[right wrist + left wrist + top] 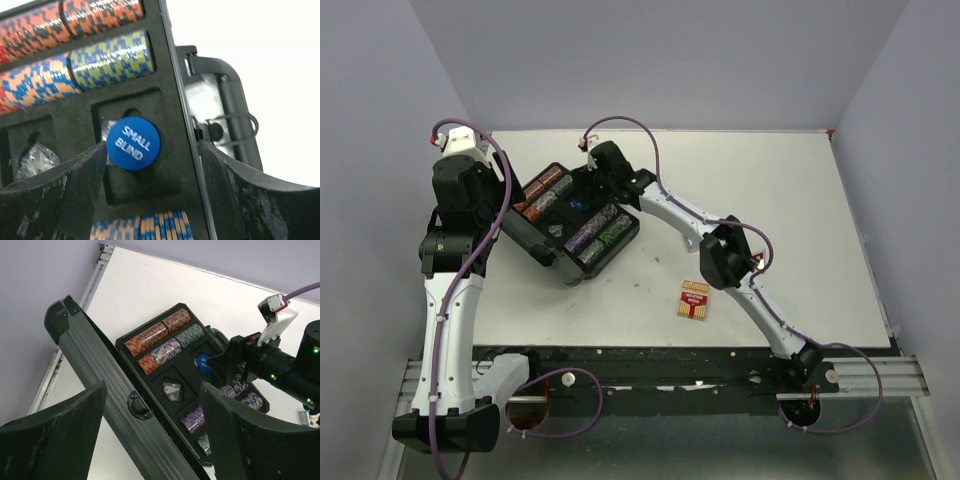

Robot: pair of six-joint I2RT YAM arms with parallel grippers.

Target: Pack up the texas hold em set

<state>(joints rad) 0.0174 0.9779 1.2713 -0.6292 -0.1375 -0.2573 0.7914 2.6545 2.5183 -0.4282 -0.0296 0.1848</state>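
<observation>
The black case (632, 222) lies open at the table's left-centre, its lid (100, 370) standing up on the left side. Rows of multicoloured chips (157, 335) fill its slots. A round blue button marked SMALL BLIND (133, 144) lies in a recess of the tray (165, 165), just beside the left finger of my right gripper (152, 160). That gripper (592, 188) hovers low over the tray, open and holding nothing. My left gripper (154, 405) is open too, with its fingers on either side of the lid's edge and not touching it. A red card deck (695, 300) lies on the table.
A small key in a clear bag (172, 390) sits in another recess. The case's handle (235, 115) and a latch (137, 405) stick out from its sides. White table (770, 200) stretches to the right of the case. Grey walls stand close on the left and at the back.
</observation>
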